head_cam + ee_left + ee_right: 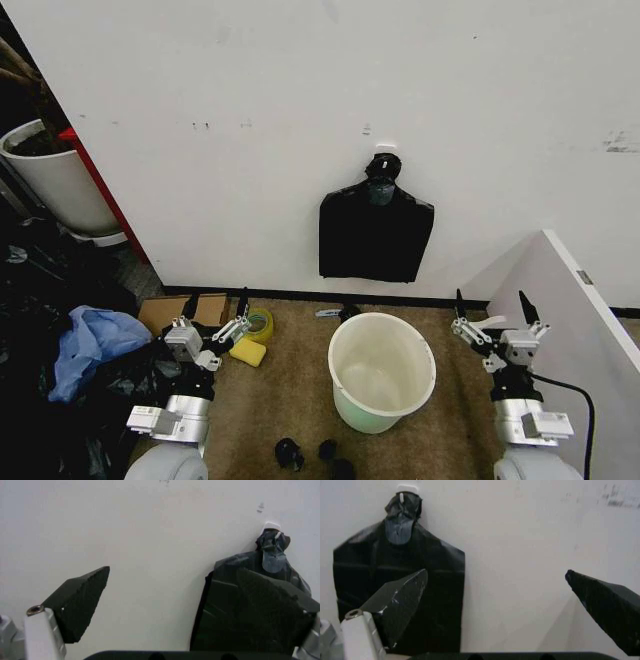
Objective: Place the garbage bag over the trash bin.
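Opening stage of the task: nothing is grasped and the bin is unlined, so you are, by judgement, still at the approach, before any bag is taken. Reading left to right: a white planter pot [55, 180] stands at the far left by the wall; below it a heap of black plastic with blue cloth [90, 345] lies on the floor. Your left pincer [213, 325] hovers just right of that heap, its jaws spread wide and empty, above a cardboard piece [185, 310] and near a roll of yellow tape [262, 323] and a yellow sponge [248, 351]. The trash bin [381, 371] stands upright on the brown floor [290, 400], between the two pincers and apart from both, its mouth bare. Directly above the bin, a flat black bag [375, 235] hangs from a hook on the wall [250, 120], touched by neither pincer as they now sit. Your right pincer [492, 320] is held to the right of the bin, jaws likewise parted and holding nothing, beside a white panel [565, 300]. The next move, as judged, calls for reaching toward the hanging bag and closing on its film without tearing it; which arm suits better cannot be told.
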Available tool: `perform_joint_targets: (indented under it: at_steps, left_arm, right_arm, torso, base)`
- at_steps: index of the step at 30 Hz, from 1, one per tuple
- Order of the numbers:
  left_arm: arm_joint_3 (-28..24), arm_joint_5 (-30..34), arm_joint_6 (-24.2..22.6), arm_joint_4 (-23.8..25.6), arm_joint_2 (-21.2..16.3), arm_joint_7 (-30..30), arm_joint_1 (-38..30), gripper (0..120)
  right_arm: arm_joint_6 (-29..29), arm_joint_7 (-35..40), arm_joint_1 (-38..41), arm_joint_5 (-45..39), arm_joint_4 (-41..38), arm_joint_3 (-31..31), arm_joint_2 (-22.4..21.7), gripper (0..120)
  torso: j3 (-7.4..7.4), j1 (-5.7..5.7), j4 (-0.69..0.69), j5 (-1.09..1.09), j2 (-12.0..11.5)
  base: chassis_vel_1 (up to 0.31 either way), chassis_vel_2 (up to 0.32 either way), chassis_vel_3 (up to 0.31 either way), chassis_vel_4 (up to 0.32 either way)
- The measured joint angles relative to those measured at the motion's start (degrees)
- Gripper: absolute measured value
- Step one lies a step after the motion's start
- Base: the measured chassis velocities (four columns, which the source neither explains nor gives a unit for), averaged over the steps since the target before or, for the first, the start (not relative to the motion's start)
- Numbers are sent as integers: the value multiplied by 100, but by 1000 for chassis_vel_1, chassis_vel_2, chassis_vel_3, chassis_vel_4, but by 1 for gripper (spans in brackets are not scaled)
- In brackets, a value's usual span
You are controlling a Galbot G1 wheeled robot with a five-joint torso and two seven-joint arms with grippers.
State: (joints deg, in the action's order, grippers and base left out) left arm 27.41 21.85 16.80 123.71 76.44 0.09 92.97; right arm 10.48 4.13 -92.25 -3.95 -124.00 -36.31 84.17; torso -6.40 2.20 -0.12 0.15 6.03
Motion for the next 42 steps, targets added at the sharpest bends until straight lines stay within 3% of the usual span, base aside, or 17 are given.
perform_joint_targets:
  at_steps: [8, 19, 23, 29, 36, 42]
  left_arm:
    - [63, 22, 4, 7, -103, 26, 16, 100]
    - [75, -82, 294, -5, -145, 185, 248, 100]
    - [141, -84, 284, 2, -176, 174, 259, 100]
    - [178, -126, 278, -37, -152, 42, 312, 100]
    - [186, -143, 277, -134, -150, -62, 288, 100]
    - [161, -170, 258, -195, -108, -115, 248, 100]
  right_arm:
    - [-364, -3, 564, -779, 324, 421, -6, 100]
    - [-397, -169, 1910, -1657, 1375, 684, -408, 100]
    - [-706, -126, 2353, -2507, 1419, 957, -474, 100]
    - [-1185, 262, 3424, -5164, 1784, 1579, -348, 100]
    - [-969, 27, 4086, -5988, 2521, 1728, -31, 100]
    - [-960, 3, 4290, -6038, 2748, 1735, 71, 100]
  torso:
    - [0, 0, 0, -1, 0]
    - [0, 0, 2, 0, 0]
    - [0, 0, -1, 0, 0]
    - [-1, 0, 2, -1, 0]
    - [-1, 0, 1, -1, 0]
    - [0, 0, 1, -1, 0]
  base:
    - [0, 0, 0, 0]
    - [0, 0, 0, 0]
    - [0, 0, 0, 0]
    - [0, 0, 0, 0]
    - [0, 0, 0, 0]
    - [0, 0, 0, 0]
